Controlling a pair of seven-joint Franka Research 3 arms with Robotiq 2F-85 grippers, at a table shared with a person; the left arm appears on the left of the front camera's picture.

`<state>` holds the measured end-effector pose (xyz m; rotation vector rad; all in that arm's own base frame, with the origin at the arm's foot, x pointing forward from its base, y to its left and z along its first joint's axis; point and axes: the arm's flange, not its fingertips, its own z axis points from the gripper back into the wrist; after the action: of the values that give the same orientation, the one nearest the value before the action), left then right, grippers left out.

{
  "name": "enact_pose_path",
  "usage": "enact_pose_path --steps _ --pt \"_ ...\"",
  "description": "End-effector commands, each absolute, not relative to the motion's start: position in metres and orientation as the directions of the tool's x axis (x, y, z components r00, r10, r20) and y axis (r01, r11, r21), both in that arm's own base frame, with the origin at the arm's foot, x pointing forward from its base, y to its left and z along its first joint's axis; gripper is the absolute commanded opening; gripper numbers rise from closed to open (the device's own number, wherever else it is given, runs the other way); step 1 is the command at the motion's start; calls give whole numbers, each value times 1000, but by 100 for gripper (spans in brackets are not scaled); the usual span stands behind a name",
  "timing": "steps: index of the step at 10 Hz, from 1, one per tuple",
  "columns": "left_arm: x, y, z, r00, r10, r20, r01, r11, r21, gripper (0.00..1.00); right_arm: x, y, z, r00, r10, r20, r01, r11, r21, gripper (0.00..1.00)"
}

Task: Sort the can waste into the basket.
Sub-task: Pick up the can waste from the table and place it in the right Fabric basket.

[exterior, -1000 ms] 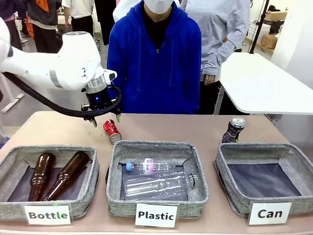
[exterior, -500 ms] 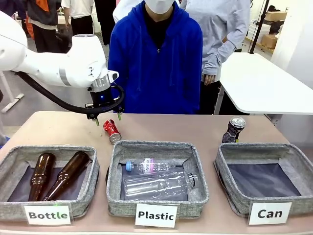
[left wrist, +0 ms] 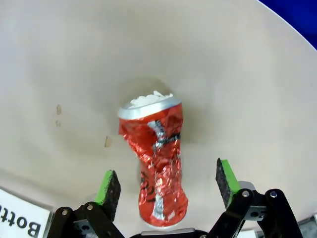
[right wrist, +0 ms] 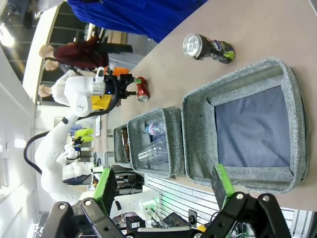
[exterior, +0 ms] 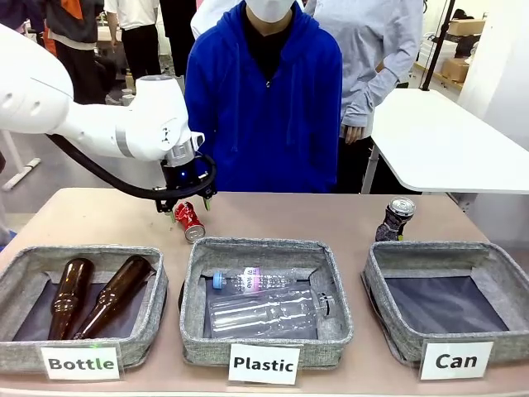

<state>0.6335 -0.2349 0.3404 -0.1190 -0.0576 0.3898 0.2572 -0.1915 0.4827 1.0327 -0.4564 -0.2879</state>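
- Cans, 2, both crushed: red can (exterior: pixel 189 221) and dark can (exterior: pixel 396 218), both on the table (exterior: pixel 331 213), neither in a basket.
- Baskets, 3, grey, in a row at the near edge: Bottle basket (exterior: pixel 91 251), Plastic basket (exterior: pixel 264 246), Can basket (exterior: pixel 438 251) (white labels on the fronts).
- Brown bottles (exterior: pixel 69 294), 2, lying in the Bottle basket; clear bottles (exterior: pixel 269 313), 2, lying in the Plastic basket.
- Person (exterior: pixel 264 107) in a blue hoodie stands at the far side; more people behind.
- Red can lies just behind the far left corner of the Plastic basket; dark can stands just behind the far rim of the Can basket, silver top up.
- Left gripper (exterior: pixel 188 207) is right at the red can in the front view, where I cannot tell whether the pads touch it.
- Left wrist view settles it: left gripper (left wrist: pixel 167 173) is released, with the green pads (left wrist: pixel 110 181) on either side of the red can (left wrist: pixel 156 163) and a gap on each side. The can lies on its side, silver top pointing away from the gripper.
- Right wrist view shows the right gripper (right wrist: pixel 163 178) released, fingers spread with nothing between them, held back from the Can basket (right wrist: pixel 198 129). Its dark lining is in full sight, and the dark can (right wrist: pixel 205 48) is beyond it.
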Motion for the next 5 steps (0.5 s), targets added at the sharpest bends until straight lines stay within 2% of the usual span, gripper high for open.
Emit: enact_pose_path --steps 1,4,5 --pt "648 -236 321 919 394 27 -390 915 -107 100 259 -193 483 864 -435 254 -17 480 877 100" --pt "652 -238 309 929 370 14 -367 926 -92 100 259 -193 483 864 -435 254 -17 480 877 100" --pt "650 -238 308 930 368 13 -367 928 -69 54 259 -193 483 864 -435 254 -17 480 877 100"
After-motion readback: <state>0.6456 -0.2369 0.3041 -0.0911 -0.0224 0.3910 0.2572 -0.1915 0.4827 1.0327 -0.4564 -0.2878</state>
